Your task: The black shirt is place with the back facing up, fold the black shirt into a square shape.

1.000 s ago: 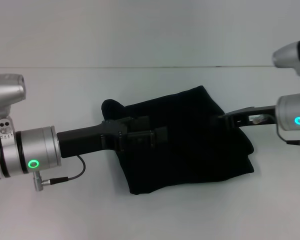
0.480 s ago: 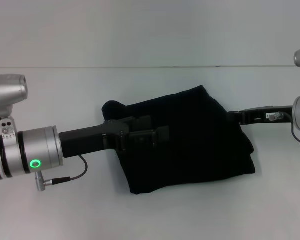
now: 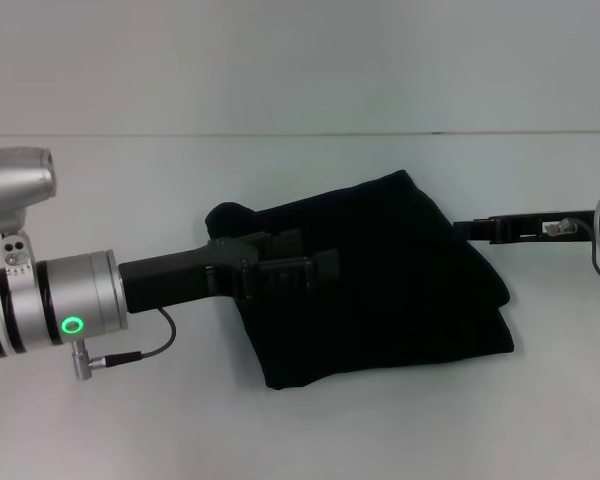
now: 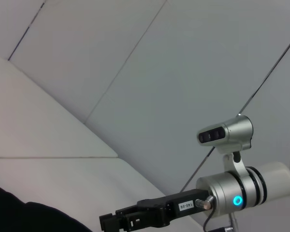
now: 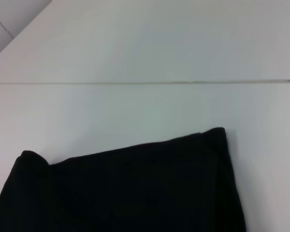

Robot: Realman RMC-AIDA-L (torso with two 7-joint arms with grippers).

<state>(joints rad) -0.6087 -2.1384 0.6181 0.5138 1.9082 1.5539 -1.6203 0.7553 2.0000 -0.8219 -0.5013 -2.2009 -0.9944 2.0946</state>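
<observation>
Left end effector (image 3: 315,270) is over the folded matte-black soft fabric shirt (image 3: 400,300); whether it is pinning it cannot be told; it is fully open. Right end effector (image 3: 470,230) hangs just beside the shirt's edge, holding nothing.

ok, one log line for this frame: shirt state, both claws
black shirt: folded bundle on table | left claw: over shirt's left part | right claw: at shirt's right edge

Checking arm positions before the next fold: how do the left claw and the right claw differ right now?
The left claw reaches over the black shirt, well inside its left edge; the right claw sits at the shirt's right edge, mostly over bare table. More of the left arm is in the head view; the right arm is mostly beyond the frame's right side. The left lies roughly level, the right slants down, both pointing inward. The left claw is fully open, the right nearly closed.
</observation>
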